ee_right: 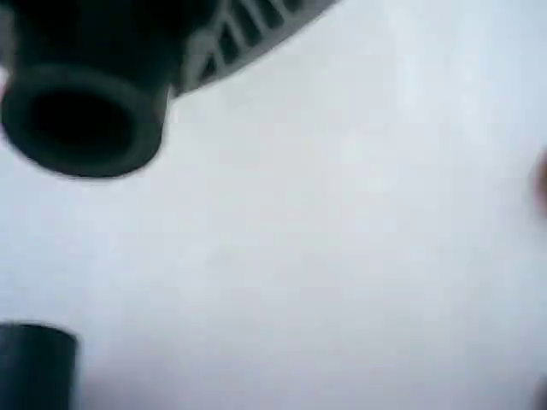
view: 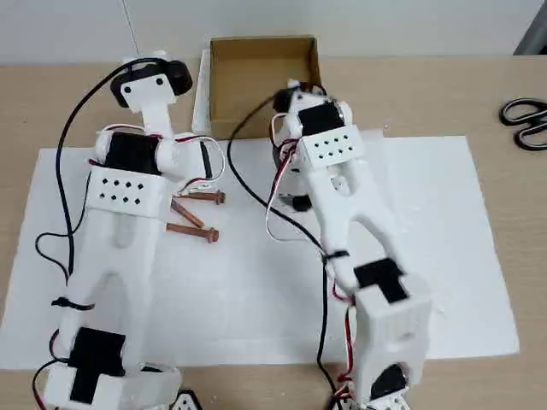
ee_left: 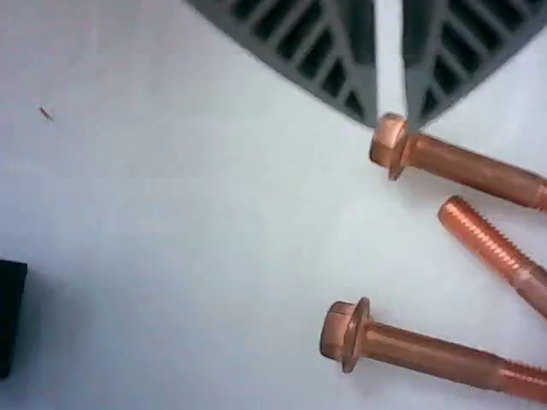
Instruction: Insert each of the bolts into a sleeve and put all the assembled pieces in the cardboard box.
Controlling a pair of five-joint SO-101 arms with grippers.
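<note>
Three copper bolts lie on the white paper sheet: one has its head right at my left gripper's tips, a second lies nearer, and a third sits between them. They also show by the left arm in the high view. My left gripper hovers over the first bolt's head, open by a narrow gap with nothing in it. My right gripper is shut on a black sleeve whose bore faces the camera. Another sleeve lies on the paper. The cardboard box sits at the back.
Black scissors lie on the wooden table at the far right. A black sleeve rests on the paper beside the right arm. Cables hang from both arms. The paper to the right of the right arm is bare.
</note>
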